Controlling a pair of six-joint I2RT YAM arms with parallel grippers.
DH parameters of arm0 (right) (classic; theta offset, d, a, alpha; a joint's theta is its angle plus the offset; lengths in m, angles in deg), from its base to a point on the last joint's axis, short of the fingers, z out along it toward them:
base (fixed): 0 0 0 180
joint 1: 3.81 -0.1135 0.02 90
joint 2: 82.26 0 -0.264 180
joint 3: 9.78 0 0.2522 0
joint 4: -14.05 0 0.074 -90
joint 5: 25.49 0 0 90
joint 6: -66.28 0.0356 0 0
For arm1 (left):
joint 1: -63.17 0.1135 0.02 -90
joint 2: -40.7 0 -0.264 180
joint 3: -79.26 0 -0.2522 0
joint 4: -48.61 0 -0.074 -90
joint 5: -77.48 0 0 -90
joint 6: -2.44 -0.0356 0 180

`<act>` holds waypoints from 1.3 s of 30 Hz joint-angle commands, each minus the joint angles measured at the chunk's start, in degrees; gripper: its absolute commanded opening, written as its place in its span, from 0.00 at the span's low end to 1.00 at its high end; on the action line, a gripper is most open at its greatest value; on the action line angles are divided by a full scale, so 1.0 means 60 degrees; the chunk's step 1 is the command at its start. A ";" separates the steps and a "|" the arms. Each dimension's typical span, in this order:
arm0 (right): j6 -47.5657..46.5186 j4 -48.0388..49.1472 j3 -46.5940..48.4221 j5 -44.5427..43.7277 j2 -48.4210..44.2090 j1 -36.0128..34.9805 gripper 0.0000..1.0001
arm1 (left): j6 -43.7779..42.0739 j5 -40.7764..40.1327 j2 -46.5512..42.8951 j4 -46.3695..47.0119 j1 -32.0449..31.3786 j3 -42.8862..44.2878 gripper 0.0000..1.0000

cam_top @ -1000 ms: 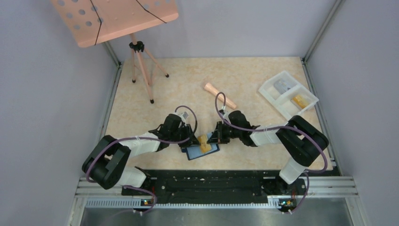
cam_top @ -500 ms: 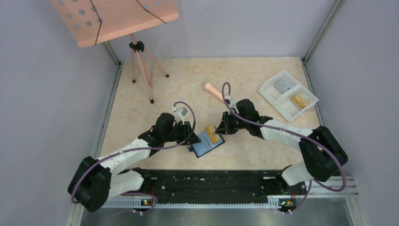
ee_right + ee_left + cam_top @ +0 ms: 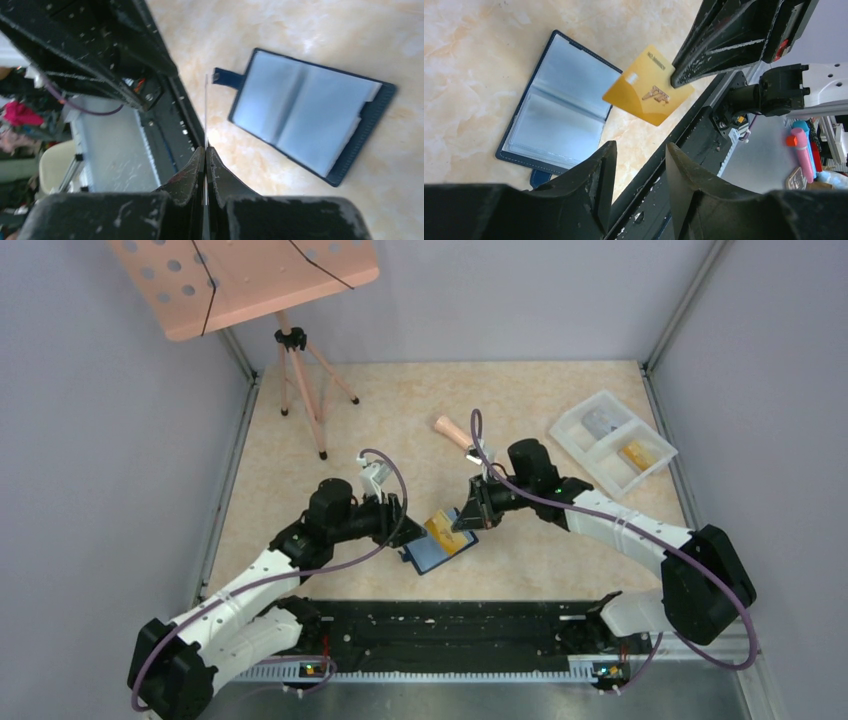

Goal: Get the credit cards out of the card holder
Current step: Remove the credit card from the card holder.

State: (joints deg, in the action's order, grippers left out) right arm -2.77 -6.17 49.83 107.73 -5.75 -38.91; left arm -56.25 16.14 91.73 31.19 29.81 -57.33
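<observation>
The card holder [image 3: 428, 556] lies spread open on the tabletop [image 3: 400, 410], pockets up. Over its far edge the right gripper [image 3: 205, 150] has its jaws pinching the tan-gold credit card [image 3: 646, 92], clear of the pockets. The left gripper [image 3: 640, 147] hovers nearby, jaws spread.

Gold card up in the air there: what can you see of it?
The thin tan-gold rectangular plastic card looks flat, with a pale chip, a dark emblem and small print along one edge. It is held tilted above the marbled table, pinched near one corner by the shut jaws of the right arm. It hangs beside the open dark navy folding card holder, seemingly clear of its pockets.
</observation>
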 commanded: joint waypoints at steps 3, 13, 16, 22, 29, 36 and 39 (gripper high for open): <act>-0.0137 0.0785 0.0027 0.2487 -0.0239 0.0033 0.00 | -0.0385 0.0378 -0.0193 0.0158 -0.0024 0.0423 0.51; 0.0521 0.1836 -0.0307 0.3332 -0.0240 0.0013 0.00 | 0.0227 0.1514 0.0034 0.1125 -0.0039 0.0215 0.52; 0.0565 0.1920 -0.0369 0.3371 -0.0253 -0.0035 0.00 | 0.0276 0.1461 -0.0098 0.1086 -0.0039 0.0210 0.50; 0.0809 0.2242 -0.0474 0.3332 -0.0178 -0.0037 0.00 | 0.0746 0.1752 -0.0066 0.1516 -0.0035 0.0140 0.15; 0.2208 0.3489 -0.0880 0.1037 -0.0560 0.0048 0.32 | 0.1945 0.1043 0.0050 0.2019 -0.0035 -0.0058 0.00; 0.4999 0.6920 -0.2244 -0.0381 -0.0674 0.0077 0.52 | 0.3427 -0.0061 -0.0462 0.3690 -0.0035 -0.0764 0.00; 0.5705 0.8050 -0.2731 -0.0726 -0.0670 0.0073 0.53 | 0.3849 -0.0706 -0.0838 0.3936 -0.0030 -0.1000 0.00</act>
State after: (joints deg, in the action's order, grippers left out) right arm 22.12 26.97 36.36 108.56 -8.20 -38.56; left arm -38.27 17.80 90.07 46.88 29.70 -61.98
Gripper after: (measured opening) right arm 0.527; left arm 0.012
